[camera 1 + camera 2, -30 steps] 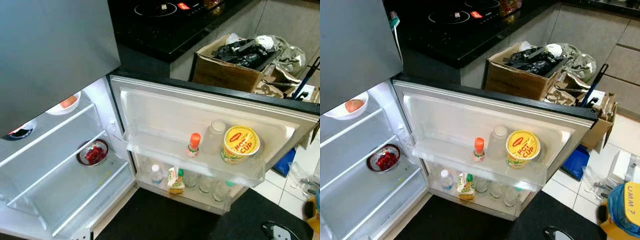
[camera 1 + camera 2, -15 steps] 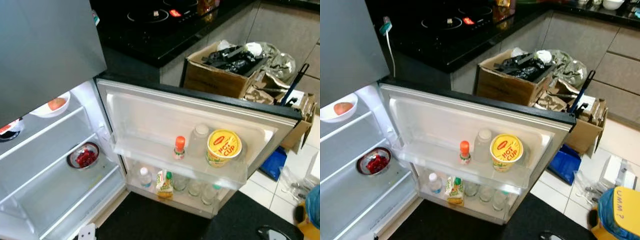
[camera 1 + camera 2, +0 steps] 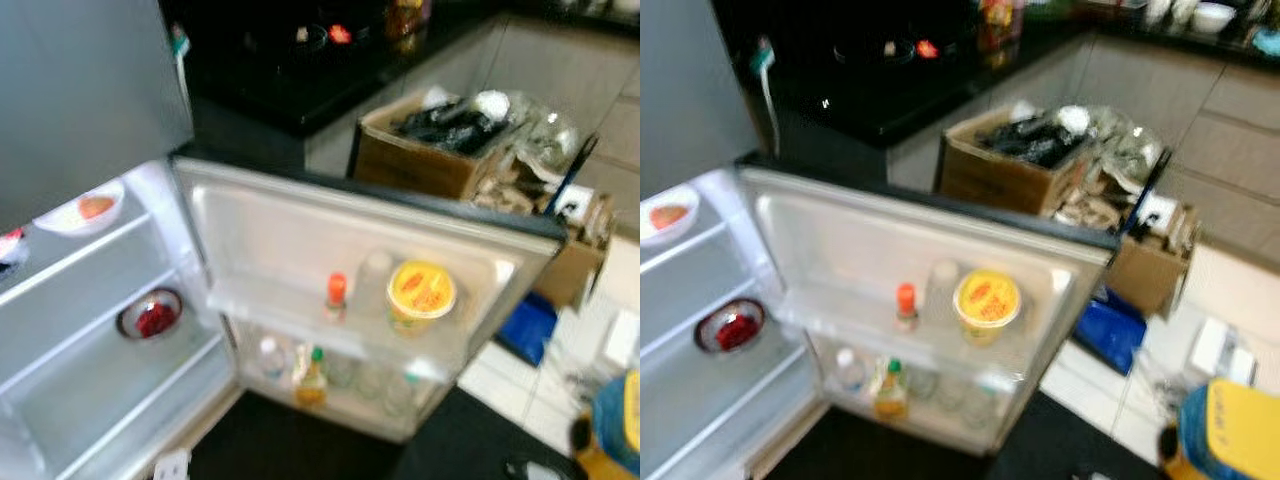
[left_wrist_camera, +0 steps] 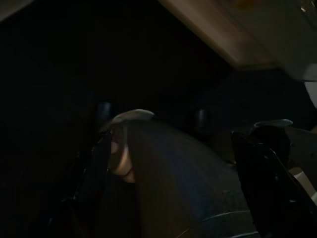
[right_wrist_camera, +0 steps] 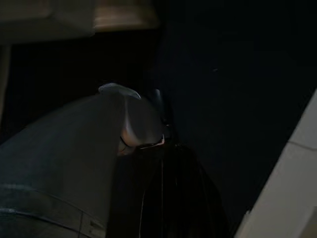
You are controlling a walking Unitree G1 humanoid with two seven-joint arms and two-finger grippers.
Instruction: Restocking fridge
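The fridge stands open, its door (image 3: 290, 215) swung toward me. On the door's upper shelf stand an orange-capped bottle (image 3: 336, 295), a clear bottle (image 3: 372, 280) and a yellow cup (image 3: 421, 292). Several small bottles (image 3: 310, 372) fill the lower door shelf. Inside the fridge, a bowl of red food (image 3: 150, 315) sits on a glass shelf and a white bowl (image 3: 85, 207) on the shelf above. My left gripper (image 4: 178, 163) hangs idle in the dark by my leg, fingers (image 4: 96, 163) apart and holding nothing. The right wrist view is dark, with the right arm hanging idle.
A black mat (image 3: 300, 445) lies on the floor before the fridge. A cardboard box (image 3: 430, 150) of bags stands behind the door, by a black cooktop counter (image 3: 290, 70). A blue object (image 3: 525, 325) and a yellow-and-blue container (image 3: 1230, 430) sit on the tiles at right.
The whole picture has slid left and grown blurred, so the camera has moved. Nothing in the fridge or on the door has shifted.
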